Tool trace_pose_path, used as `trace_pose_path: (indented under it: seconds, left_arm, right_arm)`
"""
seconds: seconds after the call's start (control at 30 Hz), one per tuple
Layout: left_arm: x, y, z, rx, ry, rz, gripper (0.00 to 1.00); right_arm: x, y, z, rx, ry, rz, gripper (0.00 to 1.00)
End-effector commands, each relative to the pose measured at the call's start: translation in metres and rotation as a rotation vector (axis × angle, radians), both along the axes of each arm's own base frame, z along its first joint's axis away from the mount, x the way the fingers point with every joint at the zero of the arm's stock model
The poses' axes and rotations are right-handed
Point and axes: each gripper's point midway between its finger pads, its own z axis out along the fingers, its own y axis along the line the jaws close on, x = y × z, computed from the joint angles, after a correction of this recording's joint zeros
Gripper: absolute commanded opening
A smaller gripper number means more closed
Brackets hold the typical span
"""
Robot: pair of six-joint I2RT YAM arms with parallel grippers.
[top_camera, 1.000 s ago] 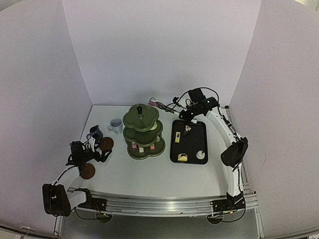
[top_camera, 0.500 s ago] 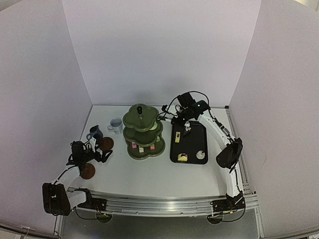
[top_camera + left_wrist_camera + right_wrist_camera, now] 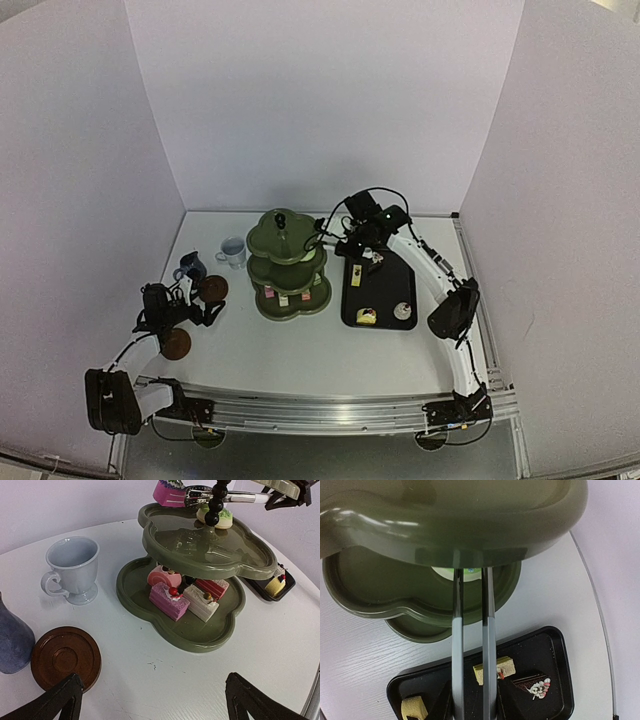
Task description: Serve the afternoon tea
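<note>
The dark green stand (image 3: pixel 287 265) is mid-table. My right gripper (image 3: pixel 352 244) (image 3: pixel 472 702) is shut on metal tongs (image 3: pixel 489 645) that reach in under the top tier (image 3: pixel 470 525), which hides their tips. In the left wrist view the tongs (image 3: pixel 225 498) pinch a pink cake (image 3: pixel 167 492) just above the middle tier's (image 3: pixel 210 550) rim, near a green-white cake (image 3: pixel 215 516). Four cakes (image 3: pixel 172 600) lie on the bottom tier. My left gripper (image 3: pixel 205 312) (image 3: pixel 155 702) is open over bare table by a brown saucer (image 3: pixel 65 656), the pale mug (image 3: pixel 72 570) and the dark blue mug (image 3: pixel 12 640).
A black tray (image 3: pixel 398 280) right of the stand holds four more cakes (image 3: pixel 495 669). A second saucer (image 3: pixel 176 343) lies near the left arm. White walls close in the table's back and sides.
My right arm has swung left from behind the tray to the stand, carrying the tongs in under the top tier. The left arm has not moved.
</note>
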Motion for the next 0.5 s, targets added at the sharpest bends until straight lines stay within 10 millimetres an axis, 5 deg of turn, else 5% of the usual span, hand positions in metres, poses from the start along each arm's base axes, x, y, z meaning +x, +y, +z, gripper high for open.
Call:
trace_pose_path:
  seconds: [0.0,0.47]
  left_arm:
    - [-0.0021,-0.0004,0.0024,0.008,-0.021,-0.001,0.99]
    - [-0.0036,-0.0001,0.0020,0.010,-0.024,0.001,0.99]
  right_arm:
    - [0.0032,0.0099,0.0174,0.038,-0.048,0.012,0.07]
    - [-0.0018,0.0098,0.0234,0.010,-0.085,0.048,0.20]
